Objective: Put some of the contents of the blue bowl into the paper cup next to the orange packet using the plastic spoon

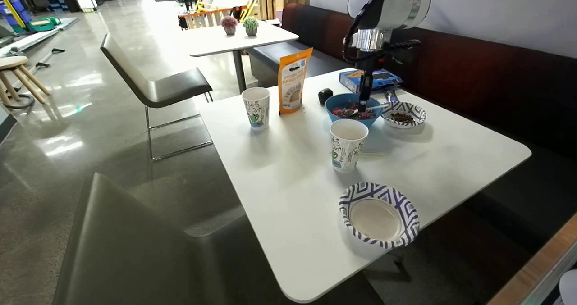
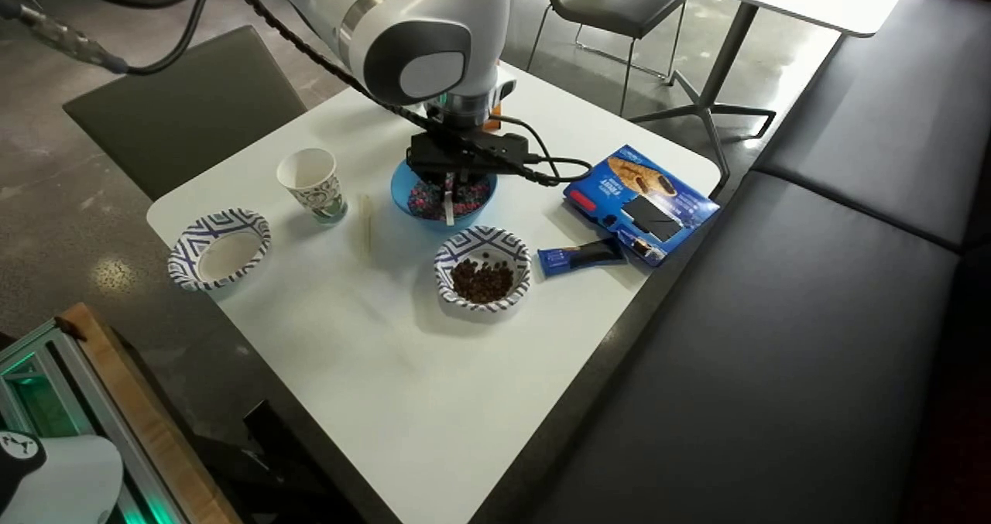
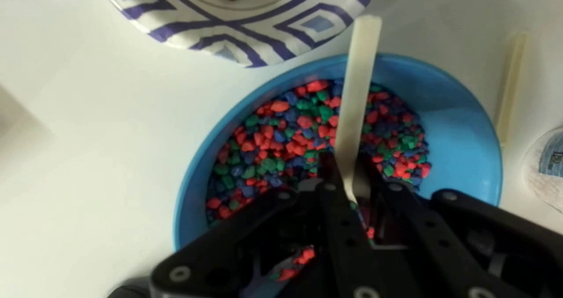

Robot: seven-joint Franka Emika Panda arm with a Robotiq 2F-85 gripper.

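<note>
The blue bowl (image 1: 332, 112) holds red, green and dark blue pebbles; it also shows in the other views (image 2: 399, 193) (image 3: 466, 152). My gripper (image 3: 347, 170) points down into the bowl, shut on the plastic spoon (image 3: 358, 82). The pale spoon handle slants out over the rim toward a patterned bowl; the spoon's head is mostly hidden by the fingers and pebbles. The gripper also shows in an exterior view (image 1: 363, 106). The tall white paper cup (image 1: 257, 109) stands upright beside the orange packet (image 1: 294, 86). The arm mostly hides both in an exterior view.
Another paper cup (image 1: 348, 147) stands close to the blue bowl. A patterned bowl with brown bits (image 2: 484, 272) sits beside it, and another patterned bowl (image 2: 224, 253) near the table edge. A blue box (image 2: 646, 199), wrapped bar (image 2: 581, 257), pale stick (image 2: 365, 226) and dark object (image 1: 324, 96) lie nearby.
</note>
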